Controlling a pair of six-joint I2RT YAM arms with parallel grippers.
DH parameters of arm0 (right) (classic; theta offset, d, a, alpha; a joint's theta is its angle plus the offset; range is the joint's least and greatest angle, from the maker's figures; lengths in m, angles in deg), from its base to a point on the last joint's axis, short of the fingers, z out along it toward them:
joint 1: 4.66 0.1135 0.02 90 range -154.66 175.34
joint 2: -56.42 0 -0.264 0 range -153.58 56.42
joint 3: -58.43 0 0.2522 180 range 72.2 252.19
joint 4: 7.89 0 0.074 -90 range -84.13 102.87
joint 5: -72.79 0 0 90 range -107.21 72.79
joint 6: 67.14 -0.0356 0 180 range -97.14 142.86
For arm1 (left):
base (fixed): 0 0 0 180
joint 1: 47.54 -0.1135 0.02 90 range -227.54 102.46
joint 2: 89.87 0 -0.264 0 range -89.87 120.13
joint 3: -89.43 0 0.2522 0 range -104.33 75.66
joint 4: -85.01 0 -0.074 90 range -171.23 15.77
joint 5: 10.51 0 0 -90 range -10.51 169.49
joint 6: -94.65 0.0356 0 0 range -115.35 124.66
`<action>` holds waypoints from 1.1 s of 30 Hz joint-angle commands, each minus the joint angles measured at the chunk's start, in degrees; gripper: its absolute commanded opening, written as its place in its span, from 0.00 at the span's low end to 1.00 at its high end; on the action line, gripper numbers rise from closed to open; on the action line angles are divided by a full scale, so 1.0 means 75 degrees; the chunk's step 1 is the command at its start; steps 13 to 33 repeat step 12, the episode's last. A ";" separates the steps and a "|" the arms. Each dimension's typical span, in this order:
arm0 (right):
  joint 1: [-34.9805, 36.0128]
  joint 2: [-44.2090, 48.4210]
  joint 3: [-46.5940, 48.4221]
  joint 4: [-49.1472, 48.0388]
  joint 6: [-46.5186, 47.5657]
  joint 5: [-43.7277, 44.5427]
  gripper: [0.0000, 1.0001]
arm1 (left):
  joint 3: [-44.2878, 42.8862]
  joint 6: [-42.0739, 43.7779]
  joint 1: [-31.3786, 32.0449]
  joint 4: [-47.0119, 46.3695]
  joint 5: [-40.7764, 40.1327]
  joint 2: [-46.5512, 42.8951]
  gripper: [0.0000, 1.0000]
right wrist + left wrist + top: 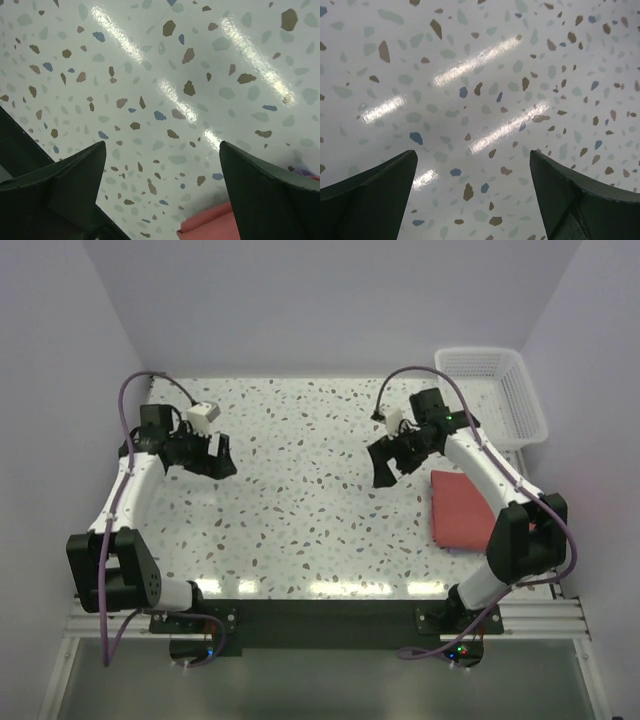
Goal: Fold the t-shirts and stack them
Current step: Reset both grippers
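Note:
The salmon red t-shirt lies folded as a rectangle on the right side of the table, partly under my right arm. Its corner shows at the bottom of the right wrist view, with a sliver of lavender cloth at the right edge there. The lavender t-shirt is otherwise hidden. My right gripper is open and empty above the table, left of the red shirt; its jaws stand wide apart in the right wrist view. My left gripper is open and empty over bare table at the far left, as the left wrist view shows.
A white lattice basket stands at the back right corner, on the speckled tabletop. Pale walls close in the back and sides. The arm bases sit at the near edge.

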 commanded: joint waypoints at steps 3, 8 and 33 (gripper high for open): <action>0.0545 -0.0440 -0.0838 -0.1602 -0.0688 -0.0020 0.99 | 0.1181 0.0899 -0.0015 -0.0018 -0.1350 -0.0205 1.00; 0.0803 -0.0254 -0.1390 -0.2036 -0.0782 0.0262 0.99 | 0.1711 0.0970 -0.0003 -0.0323 -0.1423 -0.0393 1.00; 0.0791 0.0016 -0.1157 -0.2036 -0.0805 0.0426 0.99 | 0.1013 0.0783 -0.0050 -0.0324 -0.1340 -0.0230 1.00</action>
